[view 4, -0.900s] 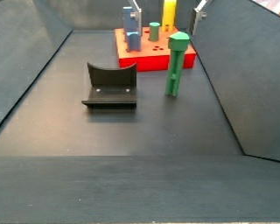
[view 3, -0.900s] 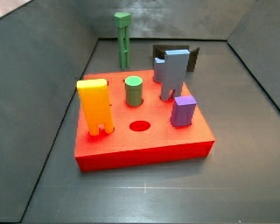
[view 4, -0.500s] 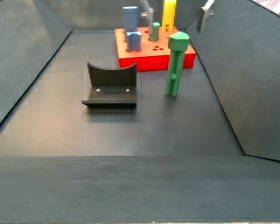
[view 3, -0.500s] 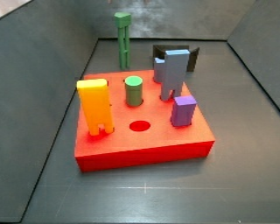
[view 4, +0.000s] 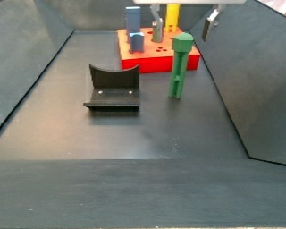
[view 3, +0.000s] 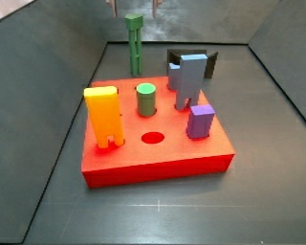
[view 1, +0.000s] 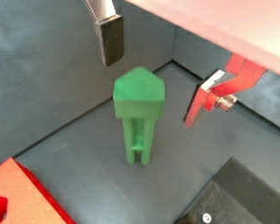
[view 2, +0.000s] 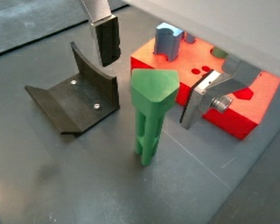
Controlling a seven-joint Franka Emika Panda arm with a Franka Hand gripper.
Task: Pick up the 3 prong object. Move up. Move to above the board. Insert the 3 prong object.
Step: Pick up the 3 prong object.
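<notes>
Two silver fingers of the gripper (view 1: 164, 63) stand spread wide, one (view 1: 111, 37) on each side of the green bar's head and clear of it, nothing between the pads; in both wrist views the gap is plain, and in a side view the gripper (view 4: 184, 20) shows only at the top edge of the frame, above the bar. Item: the 3 prong object (view 1: 136, 121), a tall slim green bar with a blockier head, upright on the dark floor, seen also from the wrist (view 2: 152, 114) and at upper centre in a side view (view 3: 135, 42), behind the red block and apart from it. Item: the board (view 3: 163, 160), a flat red square block, centre of frame, with an open round hole near its front edge. Standing on it: orange pronged block (view 3: 104, 117), short green cylinder (view 3: 145, 98), tall blue piece (view 3: 189, 80), purple block (view 3: 201, 121). Item: the fixture (view 4: 112, 88), a dark bracket on the floor, left of the bar in a side view, well apart from it.
</notes>
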